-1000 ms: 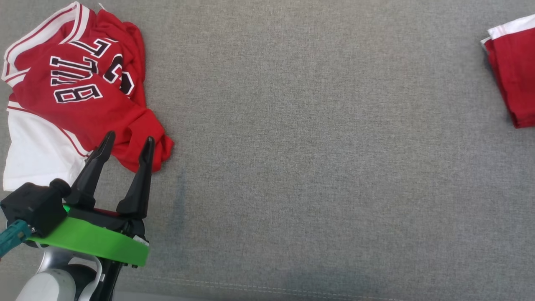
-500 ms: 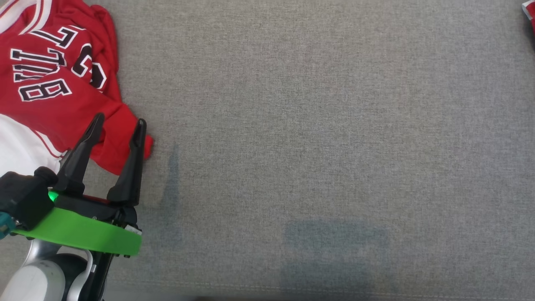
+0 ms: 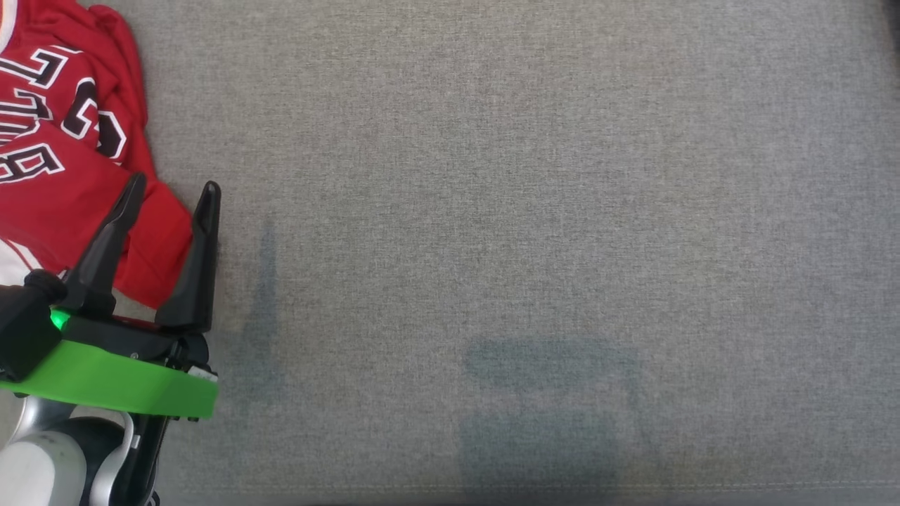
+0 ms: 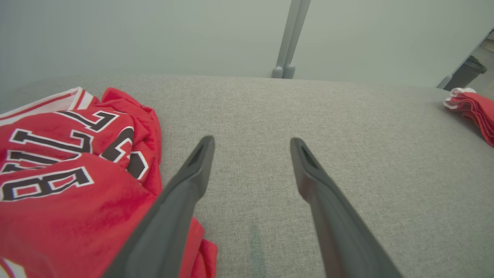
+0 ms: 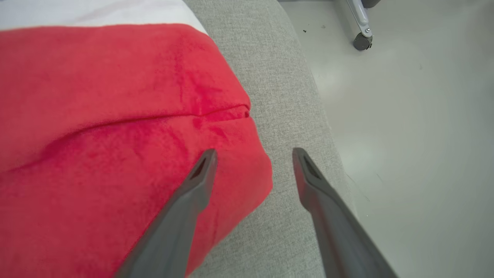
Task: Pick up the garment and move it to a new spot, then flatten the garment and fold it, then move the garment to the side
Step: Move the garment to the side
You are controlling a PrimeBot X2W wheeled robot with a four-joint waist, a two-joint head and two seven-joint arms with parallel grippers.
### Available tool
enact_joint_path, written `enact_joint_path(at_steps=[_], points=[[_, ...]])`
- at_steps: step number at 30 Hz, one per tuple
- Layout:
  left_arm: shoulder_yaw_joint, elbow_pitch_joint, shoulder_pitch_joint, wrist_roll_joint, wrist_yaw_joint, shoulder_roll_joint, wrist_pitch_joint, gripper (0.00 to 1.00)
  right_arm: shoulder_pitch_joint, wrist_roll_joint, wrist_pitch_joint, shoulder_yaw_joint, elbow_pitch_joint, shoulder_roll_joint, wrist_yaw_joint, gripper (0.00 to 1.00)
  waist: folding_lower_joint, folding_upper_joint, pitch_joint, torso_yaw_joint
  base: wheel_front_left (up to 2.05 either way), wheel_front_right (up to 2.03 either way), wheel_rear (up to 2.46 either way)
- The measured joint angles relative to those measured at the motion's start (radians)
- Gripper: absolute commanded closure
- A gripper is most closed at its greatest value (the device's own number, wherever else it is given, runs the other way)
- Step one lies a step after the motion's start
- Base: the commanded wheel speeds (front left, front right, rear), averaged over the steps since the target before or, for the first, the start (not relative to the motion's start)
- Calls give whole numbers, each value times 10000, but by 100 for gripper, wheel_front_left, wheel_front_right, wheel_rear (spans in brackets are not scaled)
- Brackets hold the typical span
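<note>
Red jersey, crumpled on the left of the grey cloth counter, shows black, white-edged letters "BULL", the next one lost in a crease. The left pincer gapes wide and empty at the jersey's near corner. Far right, the right pincer stands wide over a folded red garment by the counter's edge.
</note>
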State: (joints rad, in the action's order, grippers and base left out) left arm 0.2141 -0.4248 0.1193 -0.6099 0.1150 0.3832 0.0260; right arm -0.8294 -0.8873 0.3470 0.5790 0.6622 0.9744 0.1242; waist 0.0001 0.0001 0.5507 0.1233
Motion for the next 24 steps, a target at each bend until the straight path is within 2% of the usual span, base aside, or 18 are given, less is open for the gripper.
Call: enact_joint_path(at_steps=[10, 14, 24], points=[[-81, 59, 93, 79, 4, 54, 86, 0, 443, 17, -1206, -305, 1103, -1149, 2, 0, 0, 0, -220, -342, 0, 0, 0], [-134, 299, 267, 104, 10, -2, -21, 0, 488, 324, -1919, -247, 878, -1237, 6, 0, -1, 0, -483, -447, 0, 0, 0], [-203, 1371, 235, 176, 12, -290, -640, 0, 862, 589, -4890, -571, -731, -1778, 8, 0, -1, 0, -1592, -693, 0, 0, 0]])
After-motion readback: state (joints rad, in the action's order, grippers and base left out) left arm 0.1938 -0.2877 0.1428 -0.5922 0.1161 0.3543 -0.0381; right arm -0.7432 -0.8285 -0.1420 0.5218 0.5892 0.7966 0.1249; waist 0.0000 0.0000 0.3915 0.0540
